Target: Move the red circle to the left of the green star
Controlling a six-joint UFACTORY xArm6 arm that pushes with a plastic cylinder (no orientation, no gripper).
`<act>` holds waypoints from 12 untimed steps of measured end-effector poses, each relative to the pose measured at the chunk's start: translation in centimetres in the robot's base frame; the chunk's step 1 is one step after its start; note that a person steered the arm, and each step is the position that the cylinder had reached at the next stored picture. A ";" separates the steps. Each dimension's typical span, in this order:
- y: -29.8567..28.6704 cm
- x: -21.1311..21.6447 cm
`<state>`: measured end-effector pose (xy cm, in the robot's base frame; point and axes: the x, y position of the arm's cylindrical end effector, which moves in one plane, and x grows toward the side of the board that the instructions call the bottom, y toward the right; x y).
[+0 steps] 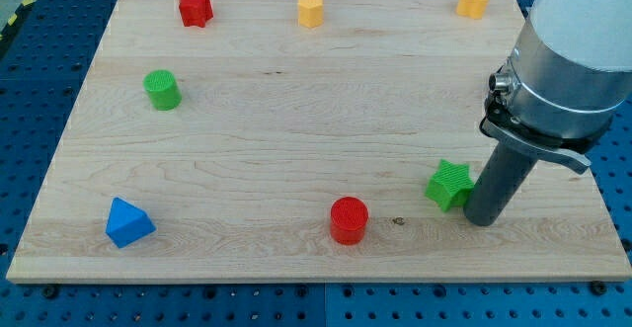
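The red circle is a short red cylinder near the view's bottom, right of centre. The green star lies to its right and slightly higher, about a hundred pixels away. My tip rests on the board just right of the green star, touching or almost touching its right edge. The red circle is well to the left of my tip, with the green star between them.
The wooden board also holds a red star at the top left, a yellow block at the top middle, a yellow block at the top right, a green cylinder at the left and a blue triangle at the bottom left.
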<state>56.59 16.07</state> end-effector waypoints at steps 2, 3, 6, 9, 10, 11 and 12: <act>-0.3 3.0; -4.8 3.5; -13.0 3.4; -14.9 3.4; -16.4 0.8; -14.0 0.8; -13.8 1.9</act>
<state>58.53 2.29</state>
